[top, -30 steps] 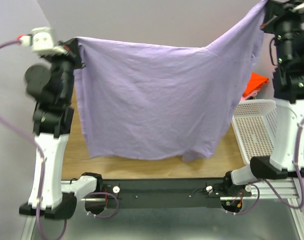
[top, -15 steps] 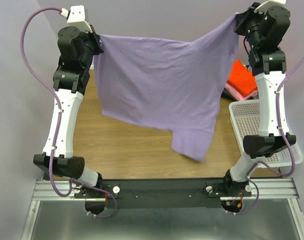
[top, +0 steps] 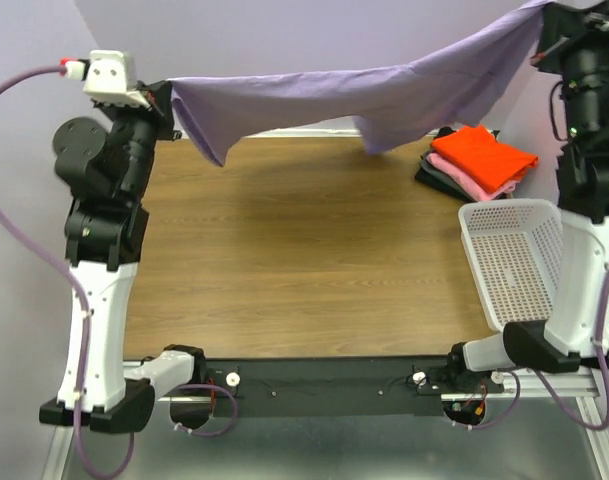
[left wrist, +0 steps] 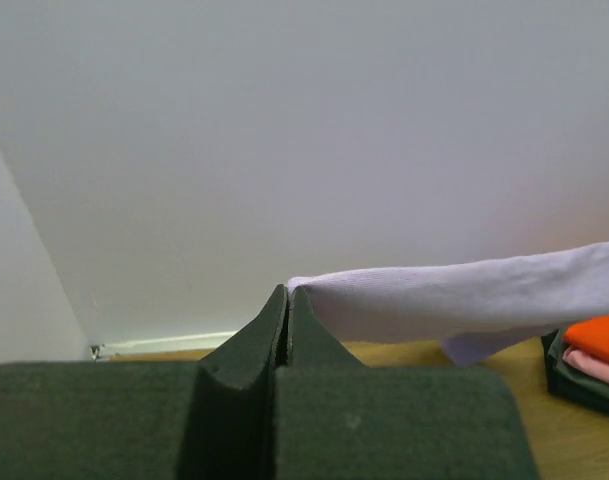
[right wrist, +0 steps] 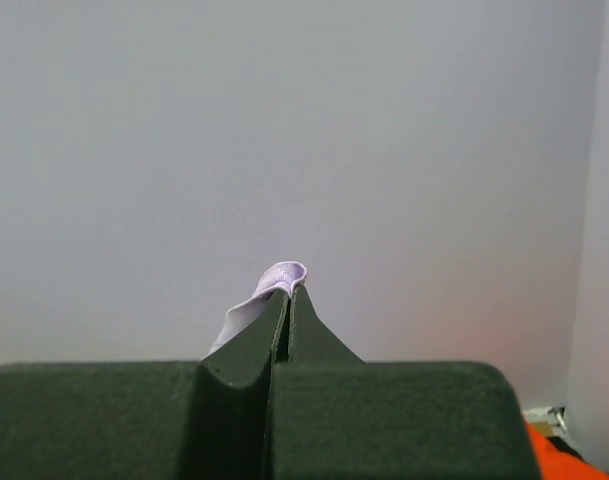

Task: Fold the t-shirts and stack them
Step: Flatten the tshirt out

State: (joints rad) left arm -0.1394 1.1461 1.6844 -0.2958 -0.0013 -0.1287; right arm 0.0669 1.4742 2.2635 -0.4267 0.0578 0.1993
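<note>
The lavender-purple t-shirt (top: 364, 95) hangs stretched in the air across the far side of the table, swung up toward the back wall. My left gripper (top: 169, 100) is shut on its left corner, seen in the left wrist view (left wrist: 288, 292) with cloth (left wrist: 454, 300) running right. My right gripper (top: 546, 12) is shut on its right corner, and a fold of cloth (right wrist: 284, 277) pokes from the fingertips (right wrist: 288, 292). A folded stack lies at the far right: orange-red shirt (top: 482, 157) on top, pink (top: 462, 182) under it, dark grey (top: 436, 177) at the bottom.
A white plastic mesh basket (top: 514, 255) stands at the right side of the wooden table (top: 304, 250), just in front of the folded stack. A pale grey wall runs behind the table. Both arm bases sit on the black rail at the near edge.
Both arms swung the purple shirt up and back; it now stretches near-horizontal along the far edge instead of hanging over the table, uncovering the tabletop and the folded stack.
</note>
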